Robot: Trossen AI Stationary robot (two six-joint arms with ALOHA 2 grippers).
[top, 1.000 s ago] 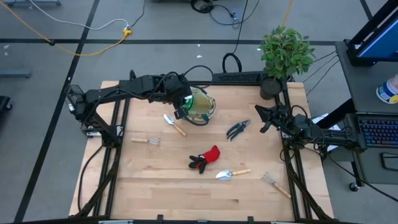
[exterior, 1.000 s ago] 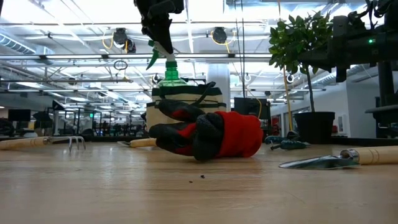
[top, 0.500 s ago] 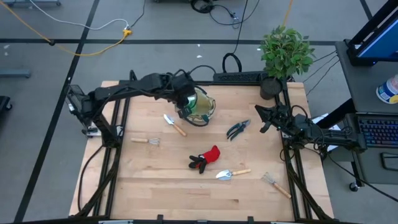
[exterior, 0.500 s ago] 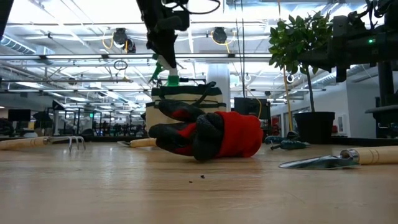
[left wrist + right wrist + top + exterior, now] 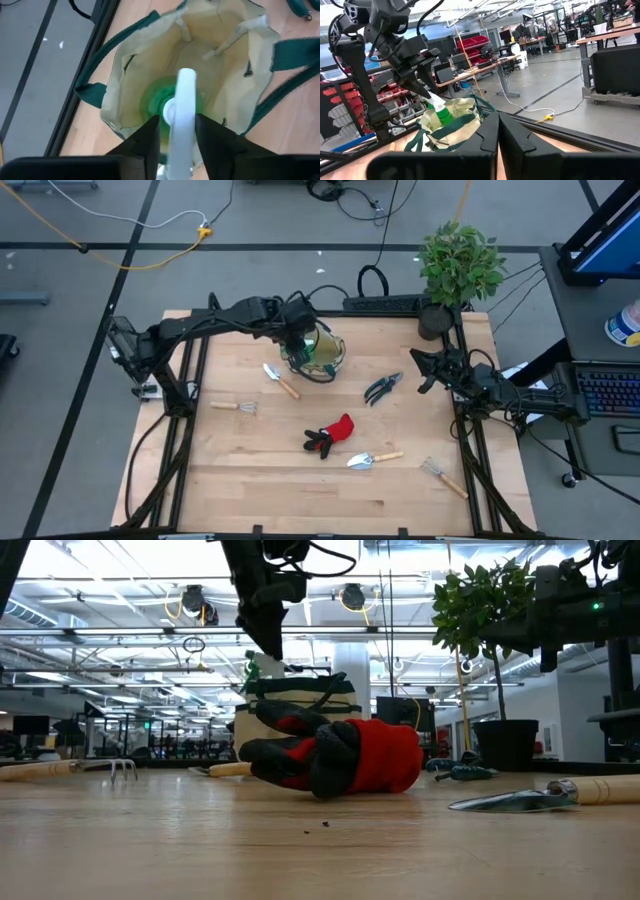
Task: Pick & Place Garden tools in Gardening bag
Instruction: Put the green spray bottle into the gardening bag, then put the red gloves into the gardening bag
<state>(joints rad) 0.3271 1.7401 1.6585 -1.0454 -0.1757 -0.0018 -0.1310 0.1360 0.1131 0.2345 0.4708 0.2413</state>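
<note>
The beige gardening bag (image 5: 322, 352) with dark green trim stands at the table's far middle, mouth up. My left gripper (image 5: 297, 340) is above its mouth, opening around a green-white spray bottle (image 5: 165, 102); the bottle's green body is down inside the bag (image 5: 120, 70). In the low view only the bottle's top (image 5: 256, 666) shows over the bag's rim (image 5: 296, 688), under my left gripper (image 5: 264, 635). My right gripper (image 5: 418, 370) is shut and empty at the table's right edge, seen also in its own view (image 5: 498, 131). My left gripper has the bottle's white spray head (image 5: 184, 95) between its two opening fingers (image 5: 150, 142), coming from above and pointing down. The bottle is upright below the fingers, inside the bag's mouth. Whether its base touches the bag's floor, I cannot tell.
On the table lie pruning shears (image 5: 382, 388), a red-black glove (image 5: 330, 435), a trowel (image 5: 280, 379) beside the bag, another trowel (image 5: 374, 459), a small rake (image 5: 236, 407) at the left and a rake (image 5: 444, 476) at the near right. A potted plant (image 5: 458, 265) stands at the far right corner.
My left gripper has gone down over the bag and a little toward the table's right edge, and is now opening around the bottle. The bottle has sunk into the bag: its green body, which stood above the rim, is now behind it.
</note>
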